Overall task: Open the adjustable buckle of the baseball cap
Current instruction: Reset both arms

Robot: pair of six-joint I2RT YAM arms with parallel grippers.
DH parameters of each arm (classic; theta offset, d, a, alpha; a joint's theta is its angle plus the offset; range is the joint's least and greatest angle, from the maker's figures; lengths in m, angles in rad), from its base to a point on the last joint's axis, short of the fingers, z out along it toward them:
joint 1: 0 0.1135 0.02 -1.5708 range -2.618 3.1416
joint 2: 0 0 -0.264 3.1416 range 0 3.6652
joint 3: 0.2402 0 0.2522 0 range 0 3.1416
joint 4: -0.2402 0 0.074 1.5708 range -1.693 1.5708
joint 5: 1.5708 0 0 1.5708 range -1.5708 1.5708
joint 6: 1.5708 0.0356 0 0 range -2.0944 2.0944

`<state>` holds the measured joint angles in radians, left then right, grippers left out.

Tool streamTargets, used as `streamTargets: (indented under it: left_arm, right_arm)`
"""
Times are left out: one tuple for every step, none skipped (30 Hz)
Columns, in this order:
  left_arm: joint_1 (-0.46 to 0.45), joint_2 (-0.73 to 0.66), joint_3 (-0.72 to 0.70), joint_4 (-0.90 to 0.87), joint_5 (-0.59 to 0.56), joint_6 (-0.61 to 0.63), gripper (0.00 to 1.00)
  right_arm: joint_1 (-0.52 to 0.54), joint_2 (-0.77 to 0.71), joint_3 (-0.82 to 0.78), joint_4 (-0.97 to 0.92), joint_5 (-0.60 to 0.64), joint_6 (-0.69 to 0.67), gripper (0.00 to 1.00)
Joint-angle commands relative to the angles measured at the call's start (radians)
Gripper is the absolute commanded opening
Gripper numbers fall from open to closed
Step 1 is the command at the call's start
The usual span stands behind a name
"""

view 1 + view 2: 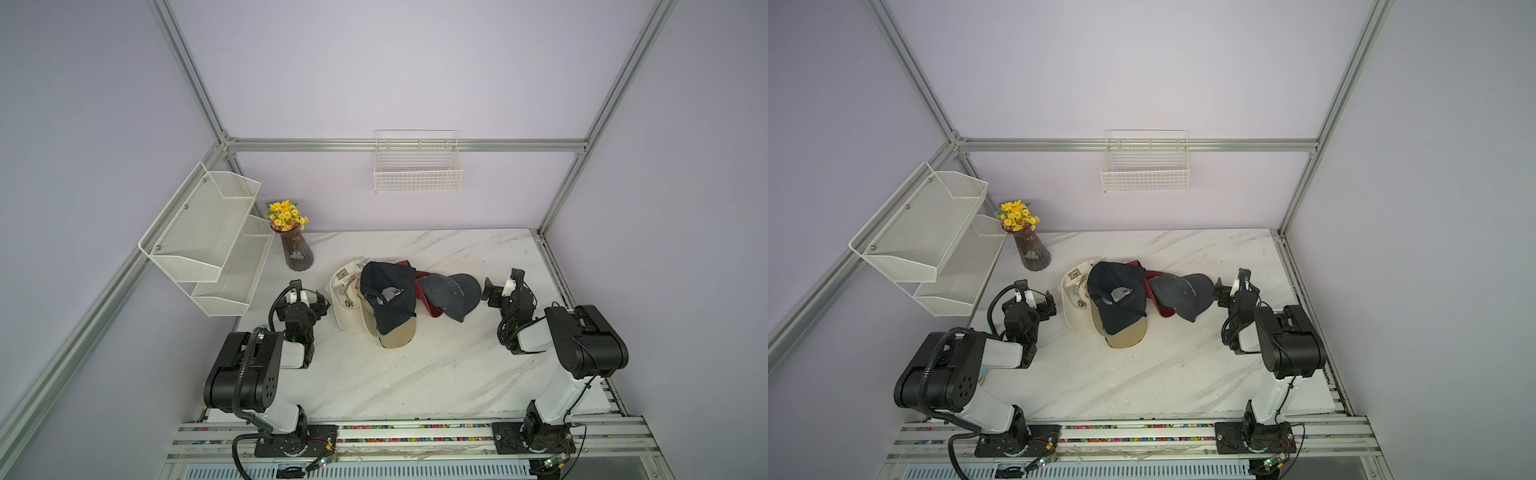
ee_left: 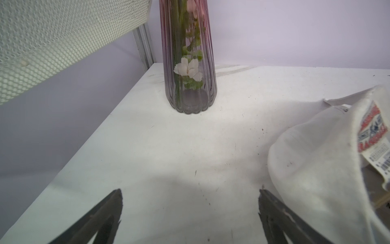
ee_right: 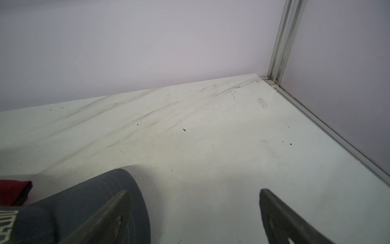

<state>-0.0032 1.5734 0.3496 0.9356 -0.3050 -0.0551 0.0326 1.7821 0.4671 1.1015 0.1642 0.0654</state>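
Several baseball caps lie piled mid-table. On top is a navy cap (image 1: 388, 299) (image 1: 1119, 297) with a tan brim. Its back opening faces up, showing a grey strap with a metal buckle (image 1: 392, 293) (image 1: 1122, 294). Beside it lie a white cap (image 1: 345, 307) (image 2: 312, 158), a red cap (image 1: 428, 307) (image 3: 12, 190) and a grey cap (image 1: 453, 295) (image 3: 84, 202). My left gripper (image 1: 309, 293) (image 1: 1036, 294) (image 2: 190, 191) stands open just left of the white cap, holding nothing. My right gripper (image 1: 503, 282) (image 1: 1232, 282) (image 3: 194, 191) is open at the grey cap's brim, one finger over it.
A ribbed glass vase (image 1: 296, 251) (image 2: 190, 63) with yellow flowers stands at the back left, ahead of the left gripper. A white mesh shelf (image 1: 208, 241) hangs on the left wall and a wire basket (image 1: 417, 166) on the back wall. Aluminium frame posts (image 3: 280, 42) edge the table.
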Motion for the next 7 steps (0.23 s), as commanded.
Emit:
streamTargets:
  left_arm:
    - [-0.002,-0.004,0.014,0.036,0.005,0.019,1.00]
    - [-0.003,-0.003,0.015,0.040,0.003,0.018,1.00]
    - [-0.003,-0.001,0.015,0.043,0.003,0.018,1.00]
    - [-0.003,0.001,0.015,0.043,0.002,0.017,1.00]
    - [-0.003,-0.001,0.015,0.045,0.000,0.017,1.00]
    - [-0.003,-0.002,0.014,0.044,0.001,0.017,1.00]
    - [-0.003,-0.003,0.013,0.043,0.002,0.017,1.00]
  right_arm:
    - [0.000,-0.006,-0.004,-0.005,-0.005,-0.015,0.97]
    - [0.001,-0.006,-0.004,-0.006,-0.005,-0.015,0.97]
    - [0.001,-0.007,-0.004,-0.006,-0.006,-0.015,0.97]
    - [0.000,-0.006,-0.003,-0.005,-0.006,-0.015,0.97]
    - [0.001,-0.006,-0.003,-0.006,-0.005,-0.015,0.97]
    - [0.000,-0.006,-0.004,-0.005,-0.006,-0.015,0.97]
    - [0.000,-0.007,-0.004,-0.006,-0.006,-0.015,0.97]
